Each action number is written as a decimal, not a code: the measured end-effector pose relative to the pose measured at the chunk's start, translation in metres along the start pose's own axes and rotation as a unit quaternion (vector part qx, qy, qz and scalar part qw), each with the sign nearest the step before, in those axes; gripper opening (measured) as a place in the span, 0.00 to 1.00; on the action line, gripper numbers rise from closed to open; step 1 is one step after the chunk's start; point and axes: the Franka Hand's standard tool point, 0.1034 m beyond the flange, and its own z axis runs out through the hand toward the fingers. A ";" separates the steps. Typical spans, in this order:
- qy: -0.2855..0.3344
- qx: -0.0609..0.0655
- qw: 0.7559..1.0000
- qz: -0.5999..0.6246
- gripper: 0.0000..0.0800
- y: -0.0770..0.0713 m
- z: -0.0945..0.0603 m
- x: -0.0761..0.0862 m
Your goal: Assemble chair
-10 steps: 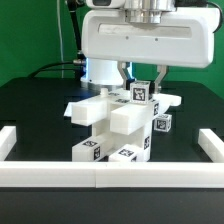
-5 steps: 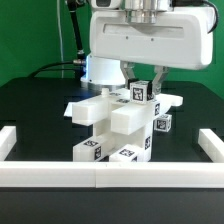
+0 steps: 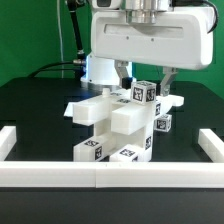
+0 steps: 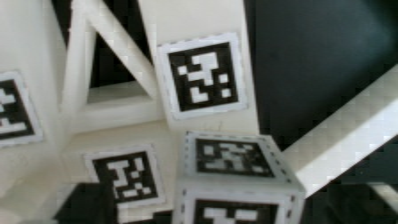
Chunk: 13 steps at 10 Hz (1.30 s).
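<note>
Item: chair (image 3: 112, 122), part-built; it stood mid-bench (image 3: 35, 115) behind the white border rail (image 3: 50, 176). Fingers (image 3: 121, 72): were spread wide, flanking the topmost tagged block (image 3: 143, 92), apparently clear of it. Step judged: letting go of the block to turn and grip it again. Handling note: a turn on the spot was wanted, without sideways drift, lest a fingertip knock the block askew

1. No letters, words, brand names or numerals can be read in either view.
2. The only printed signs are square black-and-white marker tags (image 3: 141, 93) on the white blocks of the chair (image 3: 112, 118). In the exterior view, others face the near side, low down (image 3: 91, 150).
3. The wrist view shows a large tag (image 4: 203, 77) close up, with coded cells only; the smaller ones beside it look slightly blurred.
</note>
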 end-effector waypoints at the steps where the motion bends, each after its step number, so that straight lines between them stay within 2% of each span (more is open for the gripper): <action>1: 0.000 0.000 0.998 -0.058 0.79 0.000 0.000 0.000; 3: 0.001 0.001 0.991 -0.137 0.81 -0.001 -0.001 0.000; 5: 0.003 -0.002 0.964 -0.265 0.81 -0.002 -0.001 0.000; 6: 0.003 -0.002 0.962 -0.274 0.81 -0.003 -0.001 0.000; 9: 0.003 -0.004 0.909 -0.418 0.81 -0.002 -0.001 0.000; 12: 0.002 -0.005 0.865 -0.502 0.81 0.000 -0.001 0.002; 13: 0.002 -0.005 0.858 -0.514 0.81 0.001 -0.001 0.002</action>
